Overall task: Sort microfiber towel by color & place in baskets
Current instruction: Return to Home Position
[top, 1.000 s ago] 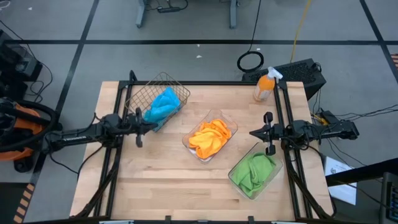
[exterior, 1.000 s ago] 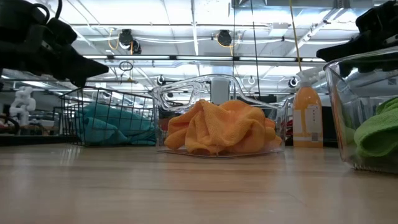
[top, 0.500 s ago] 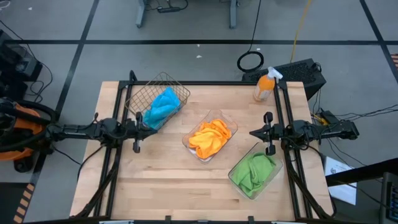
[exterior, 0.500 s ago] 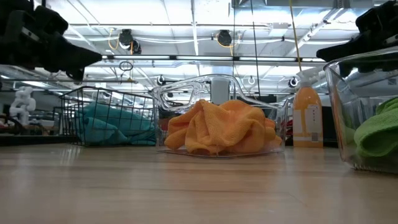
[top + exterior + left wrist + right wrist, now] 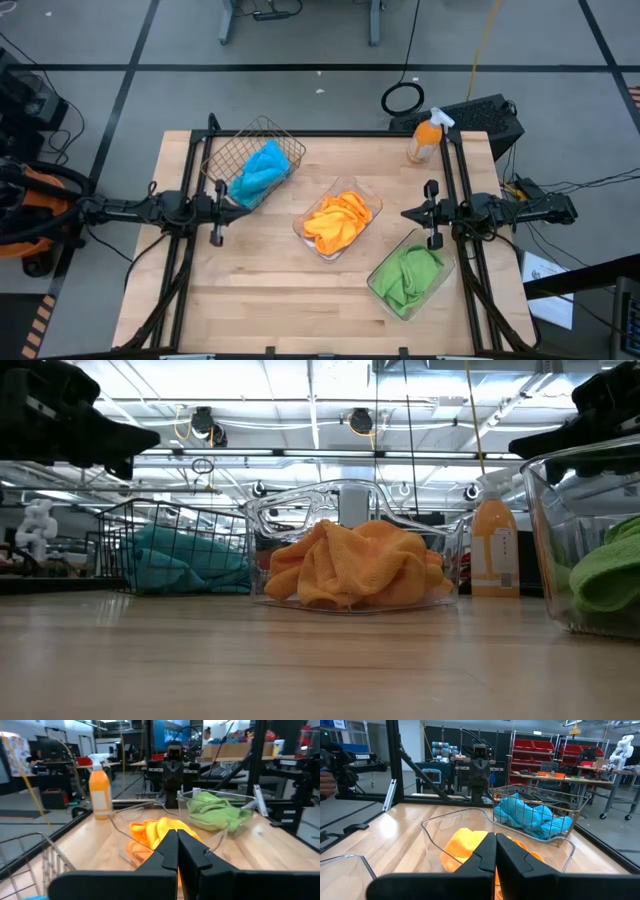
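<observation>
The blue towels (image 5: 262, 168) lie bunched in the dark wire-mesh basket (image 5: 225, 152) at the table's far left. The orange towels (image 5: 338, 222) fill the middle clear tray (image 5: 368, 196). The green towels (image 5: 408, 277) sit in the clear tray (image 5: 438, 262) near the right edge. My left gripper (image 5: 238, 203) hovers shut just beside the wire basket's near end, touching nothing; its wrist view shows the fingers (image 5: 169, 845) closed together. My right gripper (image 5: 404, 213) waits shut above the table between the two clear trays, fingers (image 5: 487, 847) together.
An orange spray bottle (image 5: 424, 138) with a white nozzle stands at the far right corner. Black frame rails (image 5: 190, 250) run along the left and right sides under the arms. Bare wood (image 5: 260, 290) lies across the near part of the table.
My left arm has risen a little and shifted toward the table's near side, its shut gripper moving away from the wire basket's near end. The towels and trays have stayed where they were.
</observation>
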